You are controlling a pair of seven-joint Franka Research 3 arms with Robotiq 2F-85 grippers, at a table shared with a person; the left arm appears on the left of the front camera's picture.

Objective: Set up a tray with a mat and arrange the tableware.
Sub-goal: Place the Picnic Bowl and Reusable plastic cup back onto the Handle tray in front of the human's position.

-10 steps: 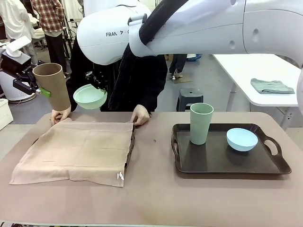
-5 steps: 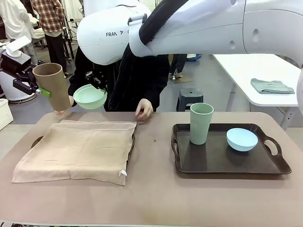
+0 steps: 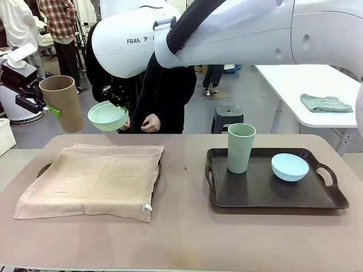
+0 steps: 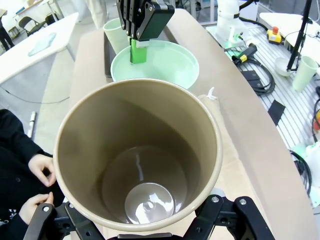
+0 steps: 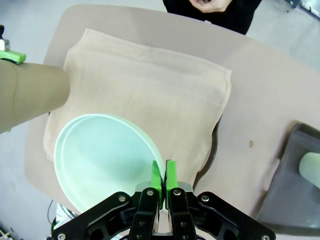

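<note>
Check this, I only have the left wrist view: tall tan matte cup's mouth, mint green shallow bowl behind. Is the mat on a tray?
Observer: The beige cloth mat lies flat over a dark tray; its handle pokes out left.
Operator: Other tableware?
Observer: A light blue shallow bowl sits beside a tall pale green matte cup on a second dark tray, right of the mat.
Operator: Cup height?
Observer: The left end effector holds the tan cup tilted in the air, near the mat's far-left corner.
</note>
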